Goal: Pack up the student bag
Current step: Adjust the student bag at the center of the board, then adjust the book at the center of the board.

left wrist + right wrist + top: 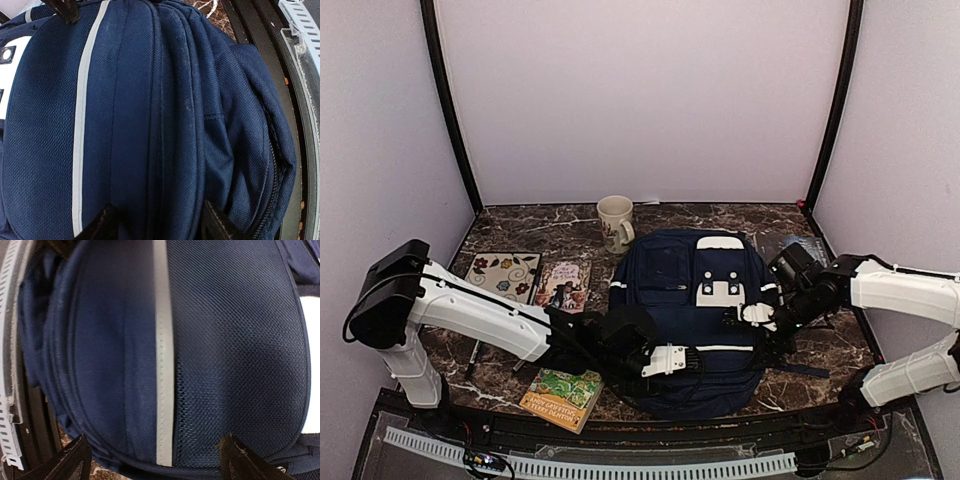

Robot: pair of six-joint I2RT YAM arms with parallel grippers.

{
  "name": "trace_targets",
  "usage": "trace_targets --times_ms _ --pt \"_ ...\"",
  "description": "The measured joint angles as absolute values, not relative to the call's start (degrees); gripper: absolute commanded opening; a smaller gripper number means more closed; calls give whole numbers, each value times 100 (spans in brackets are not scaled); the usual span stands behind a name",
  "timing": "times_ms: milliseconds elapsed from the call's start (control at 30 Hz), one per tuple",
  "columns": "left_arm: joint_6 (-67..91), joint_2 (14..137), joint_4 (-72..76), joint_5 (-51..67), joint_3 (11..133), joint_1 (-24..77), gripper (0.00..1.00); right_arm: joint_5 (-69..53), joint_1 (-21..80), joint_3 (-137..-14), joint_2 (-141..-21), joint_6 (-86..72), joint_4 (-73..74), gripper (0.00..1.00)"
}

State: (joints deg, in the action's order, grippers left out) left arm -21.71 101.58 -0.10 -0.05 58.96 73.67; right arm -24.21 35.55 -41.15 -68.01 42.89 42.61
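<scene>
We see left gripper (160, 222) and right gripper (152, 460) both jaws apart, empty, student bag (690, 320) flat on bench (820, 365) directly under them, books (563, 397) and mug (616, 220) outside it, packing barely begun.

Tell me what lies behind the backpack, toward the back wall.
A cream mug stands by the backpack's far left corner. Near the far right corner lies something flat and shiny, too unclear to name, partly covered by the right arm.
</scene>
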Motion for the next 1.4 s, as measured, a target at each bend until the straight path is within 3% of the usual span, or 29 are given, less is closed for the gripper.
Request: trace_targets --times_ms 367,700,900,1033,1233,1333,1400 --pt "-1116 10145 867 -598 5513 7395 58 -1605 3153 -4174 -7297 3559 3476 74" --pt "829 9048 373 -1066 5470 7404 59 -1870 2689 -4751 -7214 3234 3603 75" --pt "1699 7590 552 -1343 4724 7397 59 -2585 2679 -4757 -6239 3389 3837 77" --pt "2694 7426 -397 -1977 4689 7400 61 -2818 2685 -4755 -5717 3428 3876 75" --pt "4023 7358 -2401 -2497 4980 7365 78 -3111 2685 -4506 -5677 3420 3924 74" --pt "4733 7135 -3197 -2399 4998 7231 92 -3304 2718 -4410 -5758 3387 3909 72" --pt "4987 6960 -3452 -2193 4919 7035 95 -3411 2768 -4410 -5911 3361 3859 71"
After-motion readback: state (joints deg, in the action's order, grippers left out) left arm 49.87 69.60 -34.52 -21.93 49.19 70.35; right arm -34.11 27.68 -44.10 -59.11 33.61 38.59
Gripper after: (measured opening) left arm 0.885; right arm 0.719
